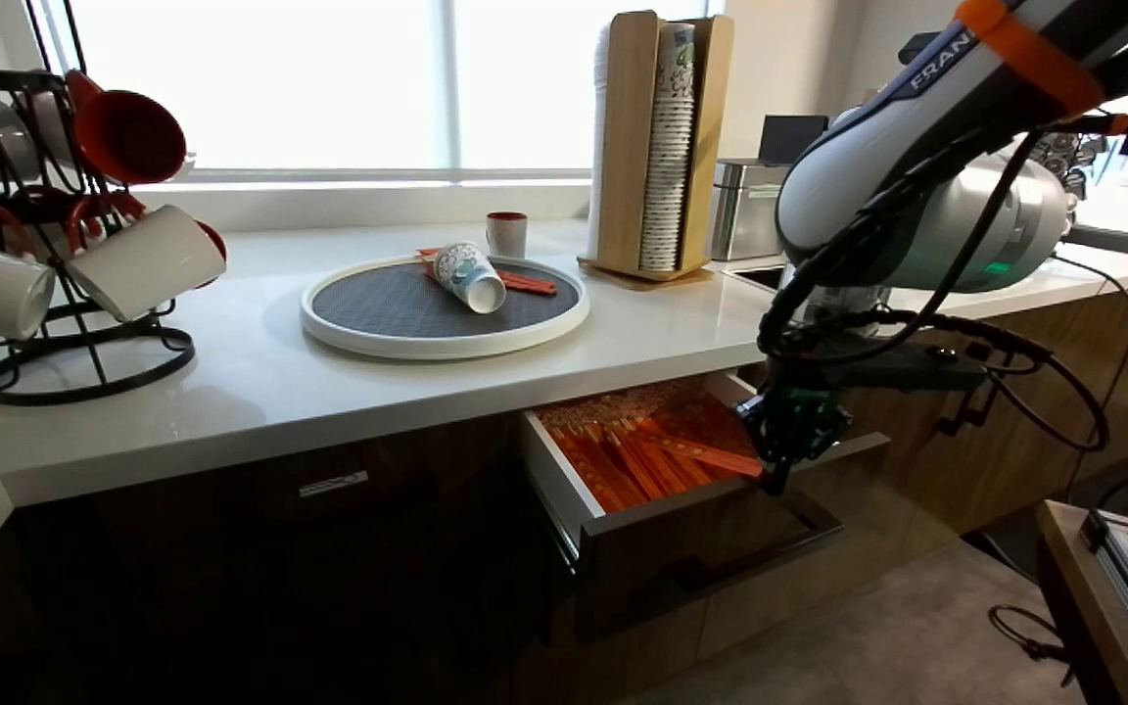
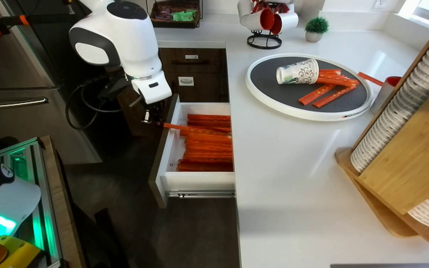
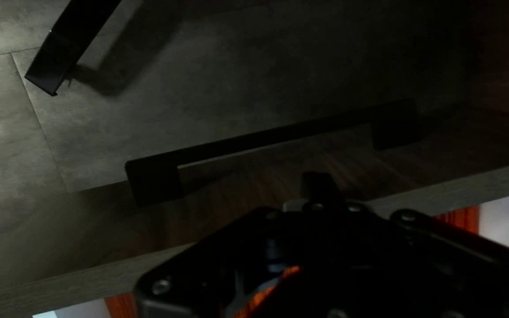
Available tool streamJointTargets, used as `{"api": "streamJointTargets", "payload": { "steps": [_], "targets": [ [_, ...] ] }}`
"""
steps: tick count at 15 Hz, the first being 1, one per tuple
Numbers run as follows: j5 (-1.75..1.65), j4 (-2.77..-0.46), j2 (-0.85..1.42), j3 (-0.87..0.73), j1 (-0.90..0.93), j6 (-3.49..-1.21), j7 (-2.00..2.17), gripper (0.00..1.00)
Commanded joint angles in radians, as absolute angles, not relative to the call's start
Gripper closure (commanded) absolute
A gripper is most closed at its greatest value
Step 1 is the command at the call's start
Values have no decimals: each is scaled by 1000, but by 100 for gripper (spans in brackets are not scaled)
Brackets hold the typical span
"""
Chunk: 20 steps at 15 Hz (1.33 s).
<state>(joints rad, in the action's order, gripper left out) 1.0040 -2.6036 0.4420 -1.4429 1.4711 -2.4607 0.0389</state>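
My gripper hangs at the front panel of a pulled-out white drawer; in the wrist view its closed fingertips stand over the drawer's wooden front edge. Several orange-red paper packets fill the drawer. One long packet slants across the others, its near end reaching the drawer front right beside the gripper; in an exterior view that same packet meets the fingers. No packet shows between the fingertips in the wrist view. Whether they touch its end cannot be made out.
A round tray on the counter bears a paper cup lying over more packets. A wooden cup holder, a red-rimmed mug and a mug rack stand around it. The drawer handle juts out from the front.
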Motion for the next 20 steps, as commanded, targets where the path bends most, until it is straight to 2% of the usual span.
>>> {"api": "streamJointTargets", "payload": {
  "steps": [1,2,3,4,8,14,20],
  "targets": [
    [976,-2589,426,-1478,1503,-2436,27,100],
    [961,-2582,432,-1494,1514,-2425,34,100],
    [949,-2571,431,-1517,1526,-2414,39,74],
    [935,-2563,440,-1538,1538,-2408,44,73],
    [889,-2520,446,-1597,1540,-2400,28,44],
    [831,-2509,320,-1400,1365,-2637,-22,1],
    [697,-2495,241,-989,964,-2821,33,0]
  ]
}}
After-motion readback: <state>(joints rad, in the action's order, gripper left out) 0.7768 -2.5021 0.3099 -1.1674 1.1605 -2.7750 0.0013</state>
